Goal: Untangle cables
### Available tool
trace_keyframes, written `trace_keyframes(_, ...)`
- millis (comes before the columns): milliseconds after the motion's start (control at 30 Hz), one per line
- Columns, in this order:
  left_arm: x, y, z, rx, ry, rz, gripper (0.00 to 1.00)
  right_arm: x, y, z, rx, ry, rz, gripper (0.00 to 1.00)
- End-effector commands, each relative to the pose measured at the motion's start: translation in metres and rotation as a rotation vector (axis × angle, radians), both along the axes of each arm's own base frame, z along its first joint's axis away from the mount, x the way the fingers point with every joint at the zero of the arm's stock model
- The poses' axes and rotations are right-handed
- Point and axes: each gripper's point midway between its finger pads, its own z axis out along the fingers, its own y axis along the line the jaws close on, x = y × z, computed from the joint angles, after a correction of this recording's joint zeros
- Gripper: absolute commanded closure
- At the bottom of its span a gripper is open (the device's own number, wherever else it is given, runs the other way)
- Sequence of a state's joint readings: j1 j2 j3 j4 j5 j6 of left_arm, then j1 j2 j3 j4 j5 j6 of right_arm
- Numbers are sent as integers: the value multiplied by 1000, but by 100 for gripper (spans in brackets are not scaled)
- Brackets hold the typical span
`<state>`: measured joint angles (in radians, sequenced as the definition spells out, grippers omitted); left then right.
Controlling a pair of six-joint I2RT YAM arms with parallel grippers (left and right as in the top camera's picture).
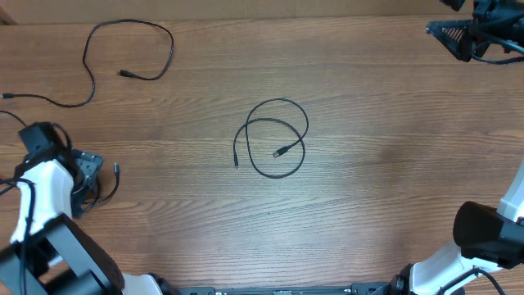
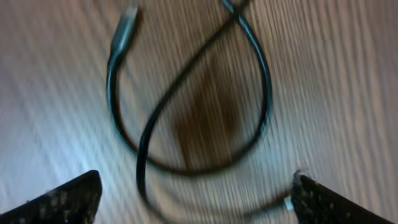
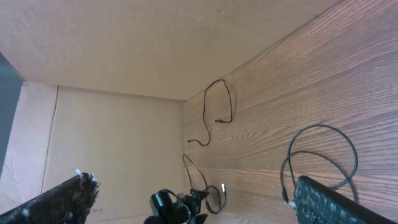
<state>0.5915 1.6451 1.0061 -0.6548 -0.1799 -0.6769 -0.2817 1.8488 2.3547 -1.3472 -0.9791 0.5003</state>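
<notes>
Three thin black cables lie apart on the wooden table. One coiled cable [image 1: 278, 139] is at the centre, also in the right wrist view [image 3: 320, 158]. A long loose cable [image 1: 131, 49] lies at the far left, also in the right wrist view [image 3: 217, 102]. A small looped cable [image 1: 110, 184] lies by my left gripper [image 1: 88, 168]. In the left wrist view its loop [image 2: 261, 93] and plug [image 2: 127, 25] lie just ahead of the open, empty left gripper [image 2: 196, 190]. My right gripper [image 1: 454, 37] is raised at the far right corner, open and empty [image 3: 194, 182].
The wooden table [image 1: 393, 164] has a tan wall along its far edge [image 3: 124, 50]. The left arm's white body [image 1: 45, 197] stands at the near left. The right arm's base [image 1: 483, 238] stands at the near right.
</notes>
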Motion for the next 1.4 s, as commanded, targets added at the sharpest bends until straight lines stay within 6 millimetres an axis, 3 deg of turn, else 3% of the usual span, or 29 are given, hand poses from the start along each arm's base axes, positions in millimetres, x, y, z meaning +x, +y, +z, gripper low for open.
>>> trace_keyframes(0, 1, 0, -19, 0, 68, -134, 4, -1, -2, 4, -11, -19, -4, 0)
trace_keyframes(167, 5, -6, -41, -62, 76, -149, 10, -1, -2, 4, -11, -19, -4, 0)
trace_keyframes(267, 5, -10, -59, -98, 97, -153, 23, -1, -2, 4, -11, -19, -4, 0)
trace_keyframes(400, 23, -30, -78, -226, 10, -189, 22, -1, -2, 4, -11, -19, -4, 0)
trace_keyframes(467, 36, -42, -82, -299, -60, -211, 32, -1, -2, 4, -11, -19, -4, 0)
trace_keyframes(500, 49, -53, -82, -360, -132, -235, 52, -1, -2, 4, -11, -19, -4, 0)
trace_keyframes(667, 65, -59, -79, -398, -212, -223, 83, -1, -2, 4, -11, -19, -4, 0)
trace_keyframes(733, 69, -58, -78, -406, -231, -184, 93, -1, -2, 4, -11, -19, -4, 0)
trace_keyframes(833, 74, -55, -76, -393, -249, -185, 95, -1, -2, 4, -11, -19, -4, 0)
trace_keyframes(933, 84, -47, -68, -370, -279, -193, 96, -1, -2, 4, -11, -19, -4, 0)
trace_keyframes(1100, 111, -40, -38, -374, -350, -250, 96, -1, -2, 4, -11, -19, -4, 0)
trace_keyframes(1167, 125, -35, -17, -381, -379, -262, 96, -1, -2, 4, -11, -19, -4, 0)
trace_keyframes(1367, 140, -21, 31, -395, -385, -201, 96, -1, -2, 4, -11, -19, -4, 0)
